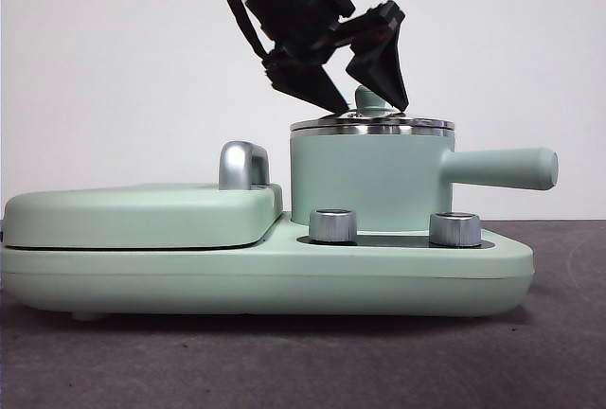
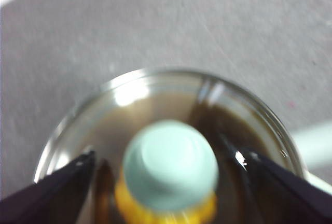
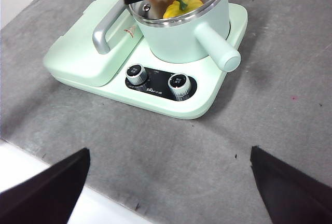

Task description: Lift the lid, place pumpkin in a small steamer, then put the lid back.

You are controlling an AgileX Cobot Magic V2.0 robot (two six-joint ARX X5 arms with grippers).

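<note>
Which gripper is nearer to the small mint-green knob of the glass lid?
Left. The left gripper straddles the small mint-green knob on the round glass lid; the right gripper hovers apart, above the table.

The steamer (image 1: 369, 180) is coloured mint green with a steel rim; its base (image 1: 284, 276) and the flat cover (image 1: 142, 215) are tinted the same green. The lid (image 2: 155, 99) is clear glass, rimmed in shiny steel, with a mint-green knob (image 2: 170, 164). The pumpkin (image 3: 181, 7) is yellow with a green stem. Two silver dials (image 3: 158, 80) are set on a black panel. The tabletop (image 3: 249, 146) is grey.
</note>
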